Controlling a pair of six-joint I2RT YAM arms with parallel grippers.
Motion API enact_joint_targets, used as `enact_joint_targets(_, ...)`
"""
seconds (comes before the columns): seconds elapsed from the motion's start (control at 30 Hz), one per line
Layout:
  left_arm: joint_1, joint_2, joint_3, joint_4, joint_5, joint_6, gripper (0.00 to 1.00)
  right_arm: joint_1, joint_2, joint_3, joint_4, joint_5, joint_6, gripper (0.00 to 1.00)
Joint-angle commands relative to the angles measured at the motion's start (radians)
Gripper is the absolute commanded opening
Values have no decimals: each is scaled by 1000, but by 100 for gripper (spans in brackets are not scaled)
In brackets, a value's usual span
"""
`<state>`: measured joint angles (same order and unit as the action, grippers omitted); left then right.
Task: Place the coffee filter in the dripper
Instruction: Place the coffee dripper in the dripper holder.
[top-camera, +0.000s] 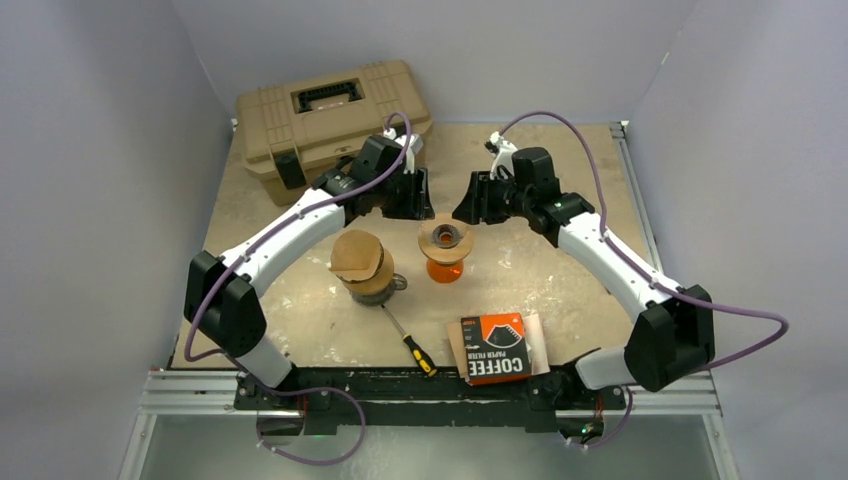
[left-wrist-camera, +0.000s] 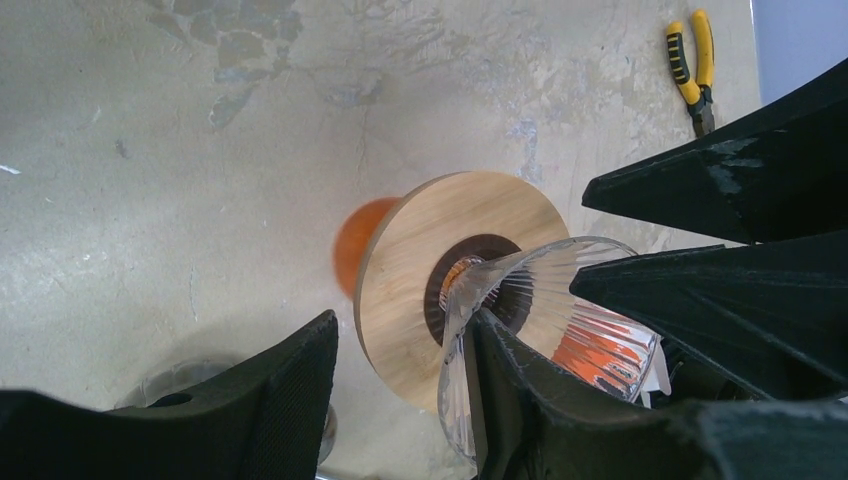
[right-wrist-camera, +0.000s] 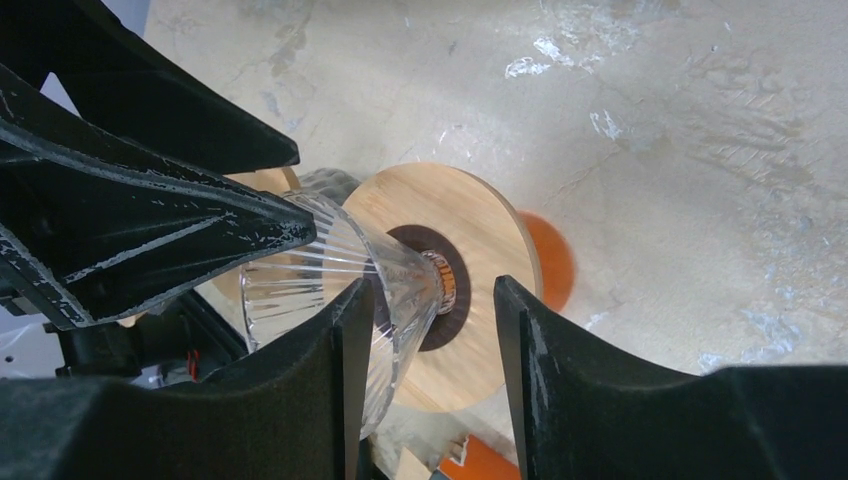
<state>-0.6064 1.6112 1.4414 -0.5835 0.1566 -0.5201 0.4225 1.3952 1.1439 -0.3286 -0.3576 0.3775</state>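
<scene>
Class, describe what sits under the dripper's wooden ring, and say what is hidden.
An orange object shows beneath the wooden ring, peeking past its edge. The ring covers its top, so its opening and contents cannot be seen.

Both arms stretch out over the table and bend in toward the middle, wrists turned to face each other. Left gripper and right gripper have a gap between their tips, fingers angled down, jaws on each standing partly apart
</scene>
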Motion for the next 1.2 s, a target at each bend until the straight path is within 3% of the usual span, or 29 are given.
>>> enact_joint_targets(0.0,12,23,-3,46,29,10,47,-4,8,9,28,0,-29,49)
enact_joint_targets(0.2,19,31,-4,48,33,14,45,-4,10,18,14,13,-29,44)
enact_joint_targets(0.77,19,-35,-53,141,67,26,58,-4,-41,9,1,53,-28,48)
enact_joint_targets(1.17,19,-273,-126,270,-68,90,72,-5,-192,-8,27,181,9,69)
